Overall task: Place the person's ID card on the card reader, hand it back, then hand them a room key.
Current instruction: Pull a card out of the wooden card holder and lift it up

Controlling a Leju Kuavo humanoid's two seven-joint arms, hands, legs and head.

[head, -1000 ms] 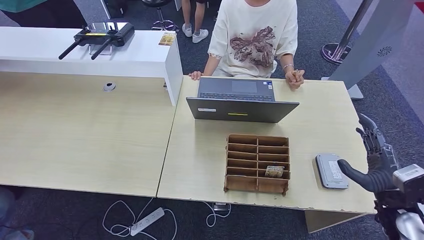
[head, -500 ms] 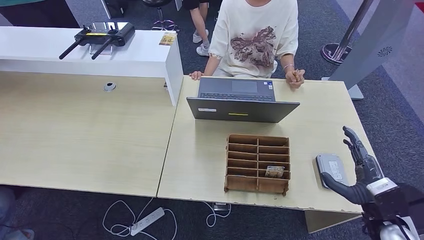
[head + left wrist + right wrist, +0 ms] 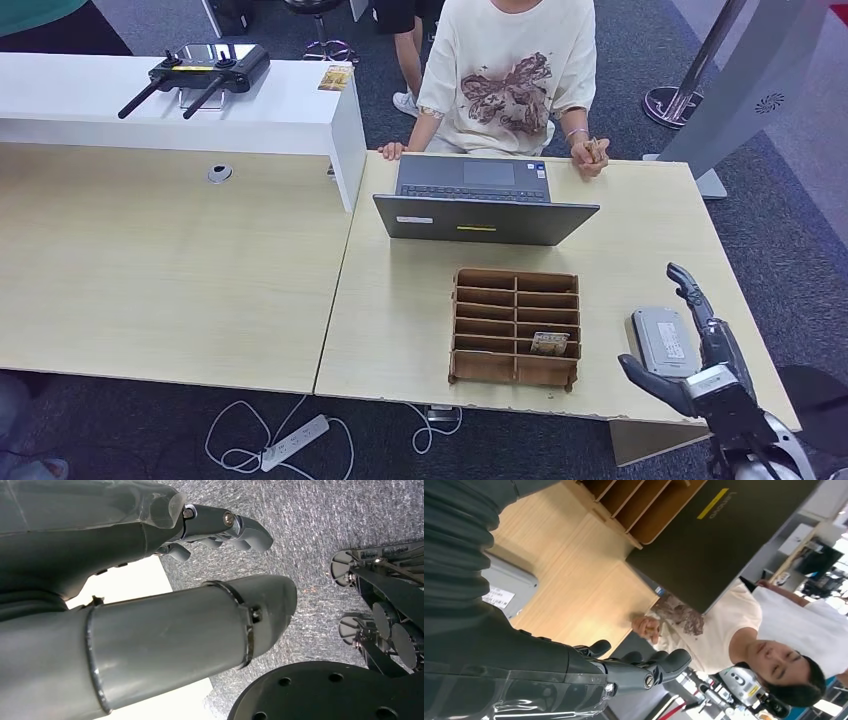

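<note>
A person in a cream T-shirt [image 3: 508,75] sits at the far side of the table, one hand [image 3: 590,155] holding a small tan thing I cannot make out. The grey card reader [image 3: 663,341] lies near the front right corner. My right hand [image 3: 700,345] hovers just right of it, fingers spread and empty; the right wrist view shows this hand [image 3: 624,672] beside the reader [image 3: 506,587]. A room key card [image 3: 549,343] stands in a slot of the wooden organizer [image 3: 515,327]. My left hand [image 3: 200,580] hangs over grey carpet, holding nothing.
An open laptop [image 3: 487,205] stands between the organizer and the person. A raised white counter [image 3: 200,105] with a black remote controller [image 3: 195,70] runs along the far left. A power strip [image 3: 294,443] and cables lie on the floor below the front edge.
My right hand has dropped lower and moved left, ending right next to the card reader. The person and the things on the table have stayed put.
</note>
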